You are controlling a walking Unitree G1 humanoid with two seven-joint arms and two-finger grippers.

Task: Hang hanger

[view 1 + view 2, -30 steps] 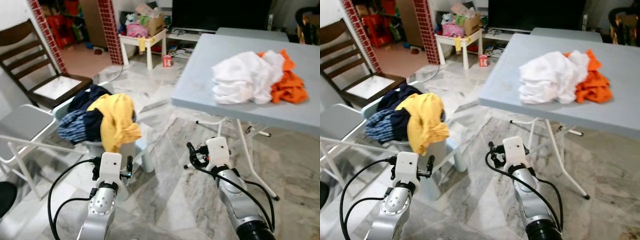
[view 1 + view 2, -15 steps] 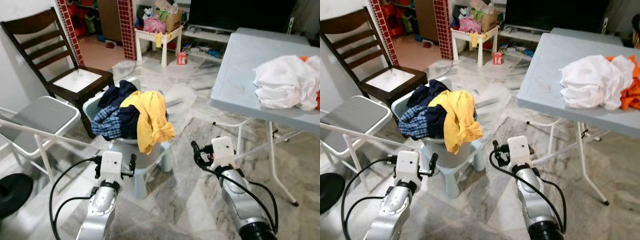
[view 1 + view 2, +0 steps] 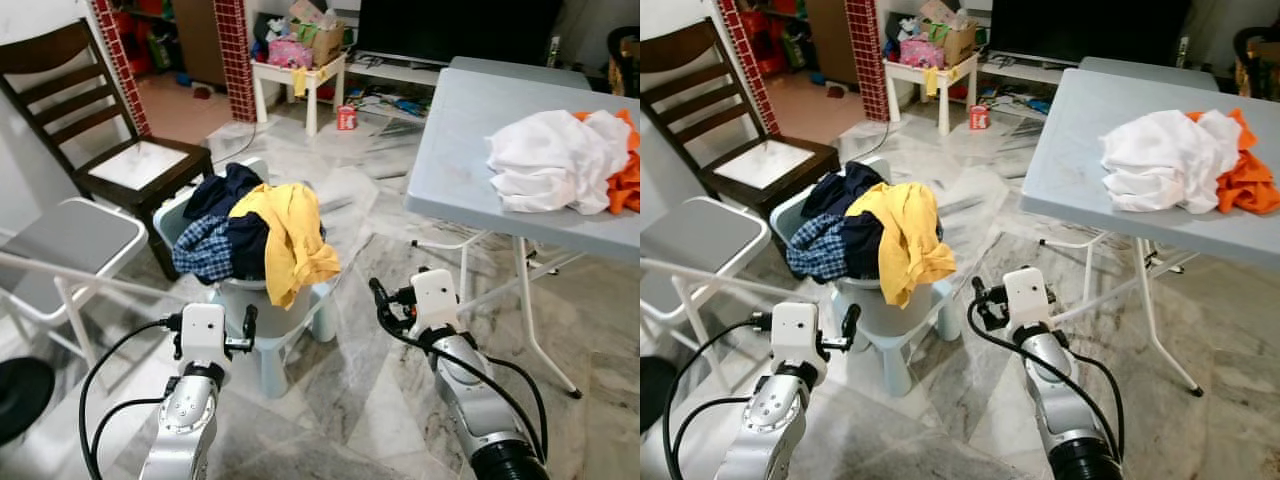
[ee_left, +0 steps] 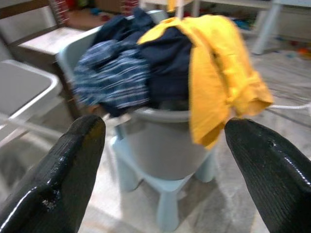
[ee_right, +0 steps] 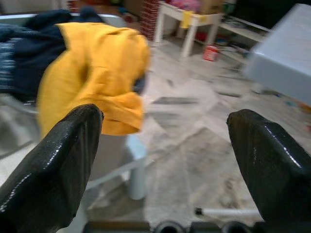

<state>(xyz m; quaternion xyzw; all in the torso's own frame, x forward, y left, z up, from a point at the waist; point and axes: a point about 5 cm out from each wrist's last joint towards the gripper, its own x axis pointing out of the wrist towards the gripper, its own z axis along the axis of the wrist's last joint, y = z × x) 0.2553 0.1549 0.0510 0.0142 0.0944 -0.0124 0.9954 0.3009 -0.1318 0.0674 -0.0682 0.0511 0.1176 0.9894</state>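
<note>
Yellow garment (image 3: 295,240) draped over grey basket (image 3: 262,305) on pale stool. Left end effector (image 4: 160,160) and right end effector (image 5: 165,160) both spread wide, empty. Hanger location: cannot tell. Risk: search stalls; arms snag basket laundry.

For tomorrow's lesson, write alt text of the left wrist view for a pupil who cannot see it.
A grey laundry basket on a pale blue stool overflows with a yellow garment and dark blue clothes. The left gripper frames it, its two black fingers spread wide, holding nothing.
</note>
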